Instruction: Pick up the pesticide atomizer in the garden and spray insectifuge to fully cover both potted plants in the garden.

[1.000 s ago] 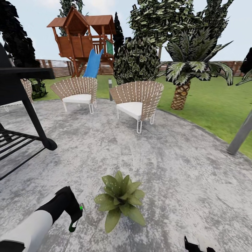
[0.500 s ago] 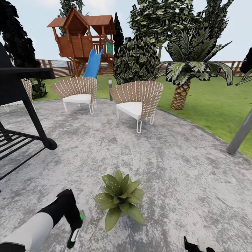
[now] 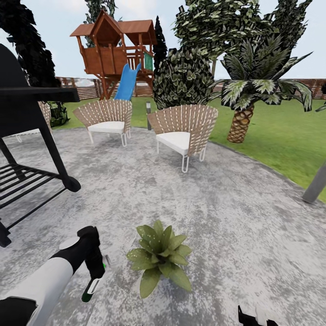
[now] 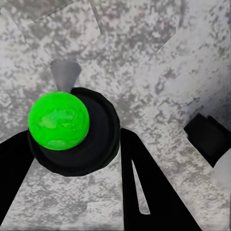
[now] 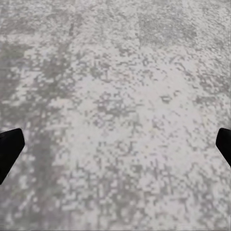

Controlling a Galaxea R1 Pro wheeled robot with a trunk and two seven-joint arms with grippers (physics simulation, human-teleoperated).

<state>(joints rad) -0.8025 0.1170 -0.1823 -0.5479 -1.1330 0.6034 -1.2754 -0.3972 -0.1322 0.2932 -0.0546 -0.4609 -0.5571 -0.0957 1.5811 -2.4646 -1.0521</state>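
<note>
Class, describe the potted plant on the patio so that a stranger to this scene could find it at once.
Start at the grey round patio with its three wicker chairs. Come toward the camera from the nearest chair: the potted plant sits low on the paving, beside the left gripper. Unlike the tall palm on the lawn, it is a small ground-level rosette of pointed green leaves.
</note>
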